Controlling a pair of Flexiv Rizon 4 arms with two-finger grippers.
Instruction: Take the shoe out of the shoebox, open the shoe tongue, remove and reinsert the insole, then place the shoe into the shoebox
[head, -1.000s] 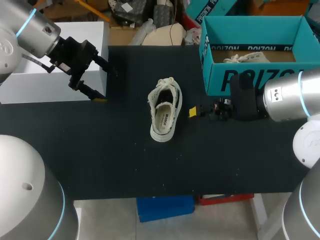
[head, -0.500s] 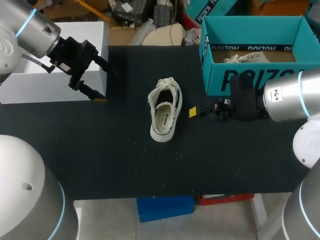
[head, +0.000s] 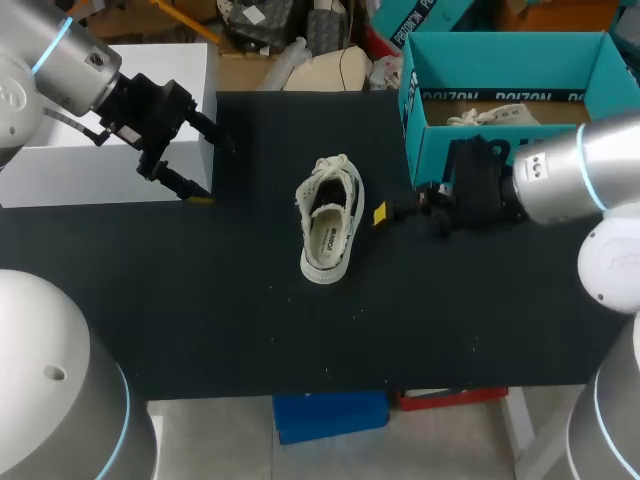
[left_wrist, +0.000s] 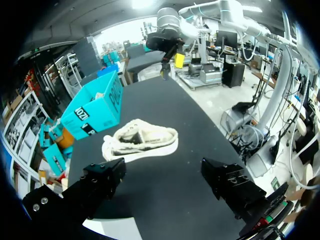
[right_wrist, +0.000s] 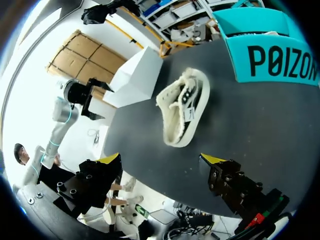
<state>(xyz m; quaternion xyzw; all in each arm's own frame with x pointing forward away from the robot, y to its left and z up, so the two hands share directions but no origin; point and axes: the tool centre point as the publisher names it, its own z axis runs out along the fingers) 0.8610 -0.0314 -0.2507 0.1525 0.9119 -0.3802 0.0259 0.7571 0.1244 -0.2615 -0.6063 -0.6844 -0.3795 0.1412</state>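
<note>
Head view — right gripper angled down beside shoe, fingers apart, left gripper angled down, splayed too.

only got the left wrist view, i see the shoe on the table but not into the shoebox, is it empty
Observer: No. In the head view a white laced item, seemingly another shoe, lies inside the teal shoebox.
Operator: ok, right gripper holding anything
Observer: No. The right wrist view shows the right gripper open, fingers wide apart. The shoe on the table is ahead of it and touches neither finger.
Operator: insole in or out
Observer: In. From above, a cream insole shows inside the shoe's opening.
</note>
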